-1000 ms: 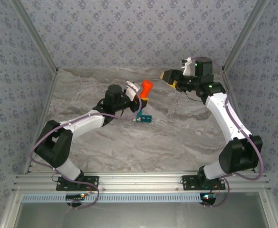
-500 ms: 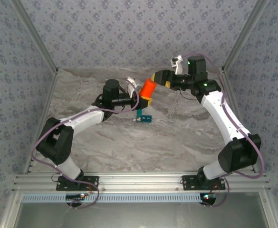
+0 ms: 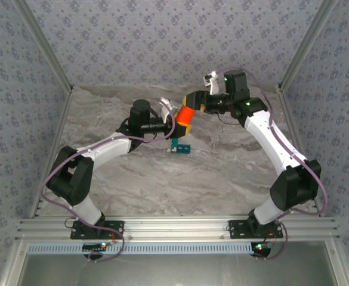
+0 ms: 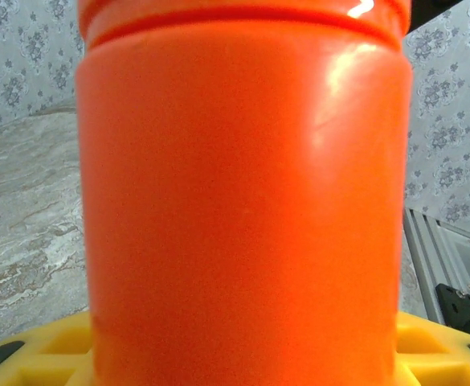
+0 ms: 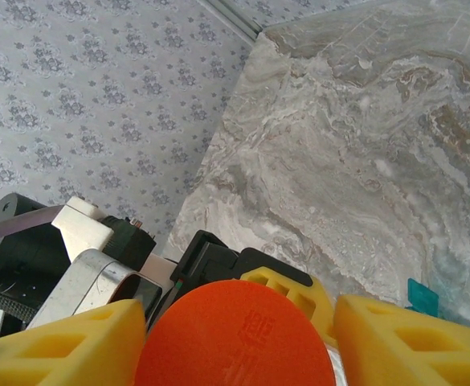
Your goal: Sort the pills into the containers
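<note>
Above the table (image 3: 234, 173), clamped in the left claw (image 3: 178, 124): smooth, hard orange bottle (image 3: 185, 116). Cap (image 5: 235, 338) flanked by right claw (image 3: 193, 102), grip unclear. Nearby on the table, teal box (image 3: 179, 148): likely light, stiff, prone to sliding; pinch by its 2 long sides.

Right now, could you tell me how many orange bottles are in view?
1. The orange bottle sits between both arms: the left gripper holds its body, the right gripper flanks its cap. Others could hide behind the arms.
</note>
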You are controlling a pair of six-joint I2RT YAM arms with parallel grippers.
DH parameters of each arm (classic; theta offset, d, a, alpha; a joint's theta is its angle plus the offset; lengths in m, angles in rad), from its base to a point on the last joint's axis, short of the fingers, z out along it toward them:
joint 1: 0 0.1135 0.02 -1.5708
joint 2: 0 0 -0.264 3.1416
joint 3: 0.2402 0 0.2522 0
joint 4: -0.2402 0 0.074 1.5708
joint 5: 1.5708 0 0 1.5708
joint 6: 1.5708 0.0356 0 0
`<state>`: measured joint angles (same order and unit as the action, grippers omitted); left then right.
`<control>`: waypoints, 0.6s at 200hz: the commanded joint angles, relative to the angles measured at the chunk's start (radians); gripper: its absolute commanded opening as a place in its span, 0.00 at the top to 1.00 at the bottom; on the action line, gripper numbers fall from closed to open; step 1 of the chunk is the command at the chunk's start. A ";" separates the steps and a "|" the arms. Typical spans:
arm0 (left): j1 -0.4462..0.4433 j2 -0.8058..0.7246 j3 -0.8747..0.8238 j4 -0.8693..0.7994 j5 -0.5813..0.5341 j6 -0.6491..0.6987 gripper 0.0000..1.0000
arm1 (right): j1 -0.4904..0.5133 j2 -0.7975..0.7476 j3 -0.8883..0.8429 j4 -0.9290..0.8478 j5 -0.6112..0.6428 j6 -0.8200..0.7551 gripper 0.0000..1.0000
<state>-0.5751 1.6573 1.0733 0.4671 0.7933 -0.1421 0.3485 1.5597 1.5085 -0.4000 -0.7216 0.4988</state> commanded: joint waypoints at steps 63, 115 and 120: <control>0.000 0.012 0.044 0.039 0.008 -0.022 1.00 | 0.032 -0.017 -0.008 -0.006 0.032 -0.008 0.42; 0.000 0.009 0.042 0.037 0.001 -0.019 1.00 | 0.037 -0.023 -0.010 -0.002 0.040 -0.001 0.40; 0.000 0.009 0.042 0.037 0.001 -0.019 1.00 | 0.037 -0.024 -0.009 -0.003 0.042 -0.001 0.38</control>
<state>-0.5739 1.6588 1.0733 0.4652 0.7895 -0.1524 0.3683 1.5597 1.5078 -0.3931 -0.6804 0.5007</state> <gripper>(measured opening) 0.514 0.593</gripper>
